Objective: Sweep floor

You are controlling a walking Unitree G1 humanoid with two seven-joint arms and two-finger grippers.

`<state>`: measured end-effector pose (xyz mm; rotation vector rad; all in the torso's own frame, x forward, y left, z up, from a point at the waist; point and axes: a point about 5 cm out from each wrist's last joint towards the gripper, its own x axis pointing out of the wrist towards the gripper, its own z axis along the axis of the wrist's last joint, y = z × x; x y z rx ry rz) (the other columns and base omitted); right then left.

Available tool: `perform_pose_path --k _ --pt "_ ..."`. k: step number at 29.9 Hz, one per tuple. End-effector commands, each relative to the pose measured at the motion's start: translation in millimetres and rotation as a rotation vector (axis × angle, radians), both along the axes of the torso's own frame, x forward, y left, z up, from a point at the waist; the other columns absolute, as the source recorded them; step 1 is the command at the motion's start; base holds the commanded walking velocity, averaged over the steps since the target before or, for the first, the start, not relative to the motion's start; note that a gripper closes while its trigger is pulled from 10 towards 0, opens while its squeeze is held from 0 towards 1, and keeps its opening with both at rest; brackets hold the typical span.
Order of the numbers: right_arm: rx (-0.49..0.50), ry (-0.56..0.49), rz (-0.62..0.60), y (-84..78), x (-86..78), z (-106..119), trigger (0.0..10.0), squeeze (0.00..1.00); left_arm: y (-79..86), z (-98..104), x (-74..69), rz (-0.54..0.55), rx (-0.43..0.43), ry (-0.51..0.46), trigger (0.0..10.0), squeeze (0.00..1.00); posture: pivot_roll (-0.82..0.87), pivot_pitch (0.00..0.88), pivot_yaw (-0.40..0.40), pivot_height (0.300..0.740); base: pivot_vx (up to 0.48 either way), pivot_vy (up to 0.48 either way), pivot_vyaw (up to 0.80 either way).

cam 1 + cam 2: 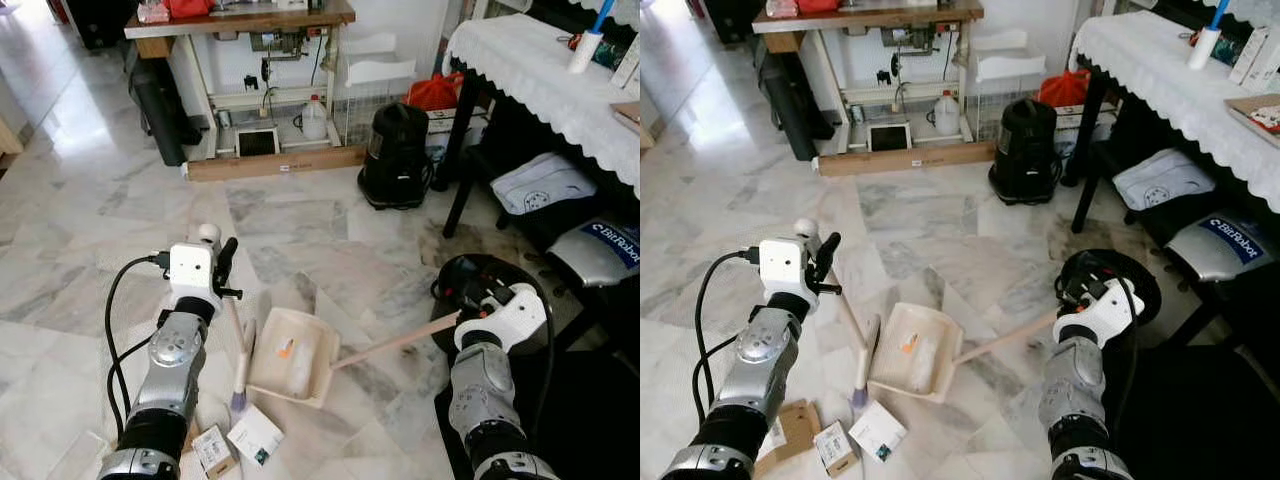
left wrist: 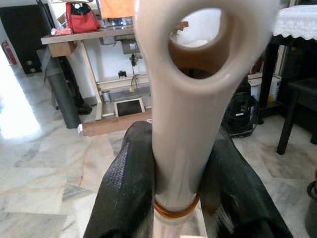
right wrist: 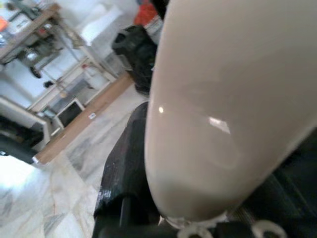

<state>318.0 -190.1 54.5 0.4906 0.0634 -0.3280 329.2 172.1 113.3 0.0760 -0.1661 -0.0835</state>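
Lying nearest on the marble floor (image 1: 80, 220), two small boxes (image 1: 238, 440) and a flat piece of cardboard (image 1: 790, 428) sit beside the left arm. Just beyond them the hand broom (image 1: 240, 372) stands with its purple bristles down on the floor and its cream handle rising to the left gripper (image 1: 222, 268), whose black fingers (image 2: 126, 188) are clamped on either side of the handle below its hanging hole. Touching the brush's right side, the cream dustpan (image 1: 293, 355) rests flat on the floor with an orange scrap inside. Its long handle slants away to the right gripper (image 1: 472, 308), closed around the handle's end. Farther off stand a black canister vacuum (image 1: 397, 155), a lace-covered counter (image 1: 530, 60), and a sewing-machine counter (image 1: 235, 22).
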Motion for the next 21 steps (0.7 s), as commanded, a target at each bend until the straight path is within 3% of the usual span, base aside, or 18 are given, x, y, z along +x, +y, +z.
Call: perform_pose_path --k 1,4,6,8,10,21 --pt "0.053 -0.059 0.0 6.0 5.4 10.2 10.0 0.0 -3.9 5.1 1.4 -0.018 -0.005 -0.026 10.0 0.0 -0.03 0.0 0.014 0.74 0.0 0.0 0.0" --pt "0.043 -0.049 -0.002 5.9 4.9 9.1 10.0 0.0 -3.7 5.0 1.6 -0.014 -0.007 -0.027 10.0 0.0 -0.03 0.0 0.013 0.74 0.0 0.0 0.0" --pt "-0.043 -0.047 0.0 3.6 4.4 11.7 10.0 0.0 -4.1 4.8 1.4 -0.014 -0.006 -0.027 10.0 0.0 -0.03 0.0 0.013 0.74 0.0 0.0 0.0" --pt "-0.2 -0.047 0.017 2.4 4.8 17.3 10.0 0.0 -3.9 4.5 1.2 -0.013 -0.005 -0.026 10.0 0.0 -0.03 0.0 0.013 0.74 0.0 0.0 0.0" --pt "-0.275 -0.058 0.024 2.3 5.2 21.4 10.0 0.0 -2.9 3.9 1.0 -0.009 -0.003 -0.024 10.0 0.0 -0.03 0.0 0.013 0.74 0.0 0.0 0.0" --pt "-0.341 -0.079 0.023 2.9 4.3 26.4 10.0 0.0 -5.3 6.3 -0.2 -0.005 -0.006 -0.044 10.0 0.0 -0.03 0.0 0.01 0.74 0.0 0.0 0.0"
